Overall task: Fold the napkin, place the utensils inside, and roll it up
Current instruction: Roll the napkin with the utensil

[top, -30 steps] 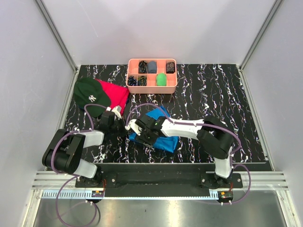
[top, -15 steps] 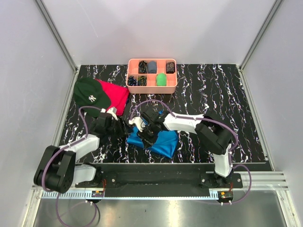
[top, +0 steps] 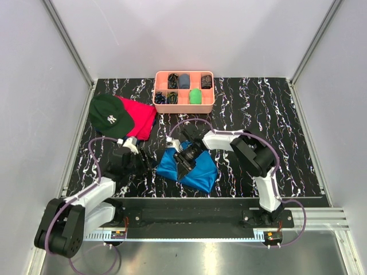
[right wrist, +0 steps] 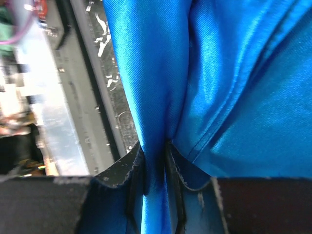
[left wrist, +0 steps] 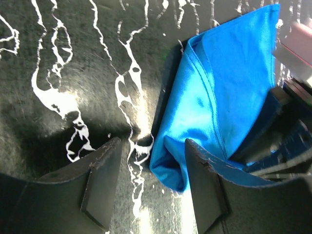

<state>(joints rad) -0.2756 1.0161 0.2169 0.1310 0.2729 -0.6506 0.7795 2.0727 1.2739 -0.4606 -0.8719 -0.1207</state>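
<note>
here the right claw (right wrist: 155, 163) is clamped on a fold of the napkin (top: 200, 175). the left claw (left wrist: 152, 146) stands apart at its left corner.

2 white-black arms (top: 221, 138) — purple cables (top: 189, 120), black fingers (left wrist: 100, 190)

Black table (top: 275, 126) (white-veined) between pale grey walls (top: 189, 34).

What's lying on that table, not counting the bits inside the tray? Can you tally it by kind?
Cloths: 2 (blue napkin, red cloth)
Caps: 1 (green cap)
Trays: 1 (pink tray)
Total: 4
</note>
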